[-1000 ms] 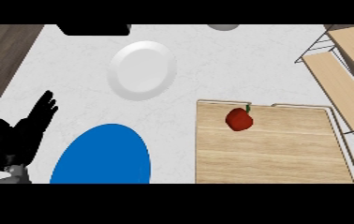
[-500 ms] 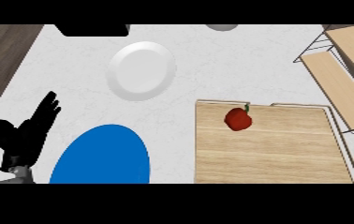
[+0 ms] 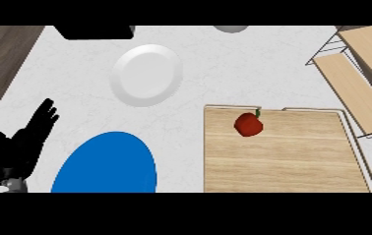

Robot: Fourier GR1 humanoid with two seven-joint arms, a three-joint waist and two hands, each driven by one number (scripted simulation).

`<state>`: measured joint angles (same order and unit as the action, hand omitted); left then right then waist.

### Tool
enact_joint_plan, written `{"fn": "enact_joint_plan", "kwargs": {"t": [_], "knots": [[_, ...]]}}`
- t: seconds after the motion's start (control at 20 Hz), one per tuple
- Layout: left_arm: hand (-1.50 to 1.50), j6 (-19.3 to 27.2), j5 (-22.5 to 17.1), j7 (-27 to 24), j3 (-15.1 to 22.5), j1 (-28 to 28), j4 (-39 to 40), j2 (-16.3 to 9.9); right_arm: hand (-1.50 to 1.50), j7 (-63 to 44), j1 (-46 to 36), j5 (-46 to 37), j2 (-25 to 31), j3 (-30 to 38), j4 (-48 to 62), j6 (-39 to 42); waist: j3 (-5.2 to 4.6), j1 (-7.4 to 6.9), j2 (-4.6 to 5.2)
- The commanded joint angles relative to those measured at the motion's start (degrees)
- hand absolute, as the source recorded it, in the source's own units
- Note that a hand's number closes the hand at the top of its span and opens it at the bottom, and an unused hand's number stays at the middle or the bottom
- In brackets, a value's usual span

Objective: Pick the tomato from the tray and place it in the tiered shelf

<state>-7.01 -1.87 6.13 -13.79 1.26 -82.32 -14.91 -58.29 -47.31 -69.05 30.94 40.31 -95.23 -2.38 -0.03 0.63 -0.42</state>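
Overhead, a tomato (image 3: 249,125) sits on a wooden tray (image 3: 283,165), far right of the only visible robot hand (image 3: 33,135).
That left robot hand rests open at the table's (image 3: 240,67) left edge; the shelf (image 3: 347,69) stands up and right of the tomato.

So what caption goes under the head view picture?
Red tomato sits on the wooden tray, left hand resting open by the blue plate.

tomato (image 3: 248,125) on tray (image 3: 291,165) (upper left), left hand (image 3: 30,140) open
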Motion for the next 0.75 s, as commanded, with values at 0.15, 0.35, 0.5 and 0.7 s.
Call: {"fn": "enact_joint_plan", "kwargs": {"t": [0.15,0.35,0.5,0.7], "knots": [[0.00,-1.9,-1.0,-2.7,-2.5,2.5,1.6,-2.1,-1.50,-11.1,2.1,-1.1,2.1,0.9,-24.3,18.3,-0.12,1.17,-0.47],[0.00,0.3,-0.1,-0.7,-0.7,2.8,-0.7,0.7,-1.50,-15.2,1.7,-2.2,1.7,1.6,-34.6,30.3,-0.21,1.88,-0.98],[0.00,0.7,-0.4,-0.8,-2.2,2.7,1.0,0.0,-1.50,-13.6,2.2,0.4,1.4,4.7,-38.8,37.7,-0.32,4.04,-1.72],[0.00,0.8,-0.4,0.2,-3.3,3.9,0.2,-1.3,-1.50,-11.6,2.2,2.2,0.1,8.0,-47.1,44.5,-0.32,5.00,-2.44]]}}
